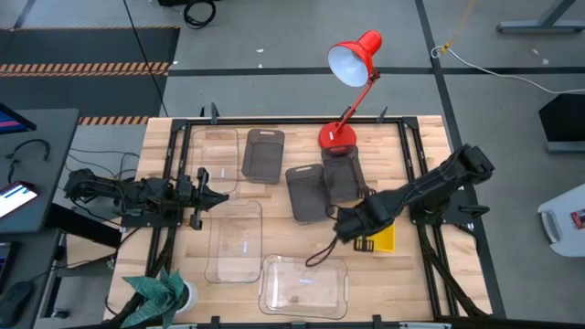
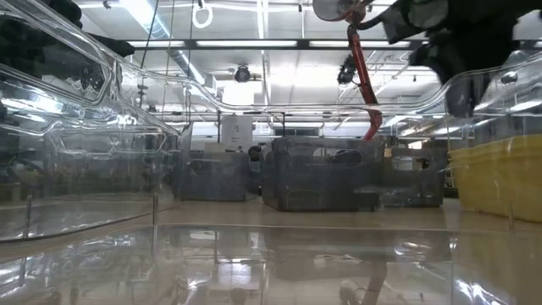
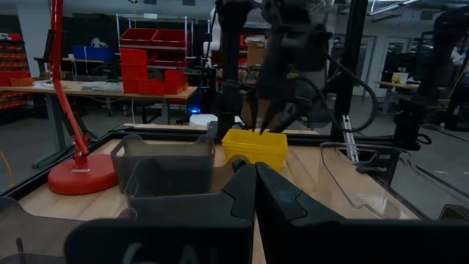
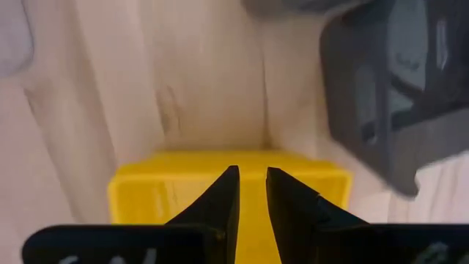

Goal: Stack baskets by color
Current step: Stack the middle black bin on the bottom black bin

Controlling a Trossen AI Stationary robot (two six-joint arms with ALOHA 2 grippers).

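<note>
On the table: a pale wooden top (image 1: 292,242) inside a dark frame, grey floor around it.
Room beyond: red bins (image 3: 157,70) on shelving and workbenches are seen.
Writing: none can be read.
Yellow basket (image 1: 379,239): near the right edge; contents cannot be told.
Grey baskets (image 1: 263,153): grouped by the far edge beside the red lamp (image 1: 352,62).
Clear baskets (image 1: 303,284): along the left and near edges, nothing seen inside.
Right gripper (image 4: 251,192): fingers set narrowly apart over the yellow basket's rim; a grasp cannot be confirmed.
Left gripper (image 3: 254,180): clenched, at the left edge.
</note>
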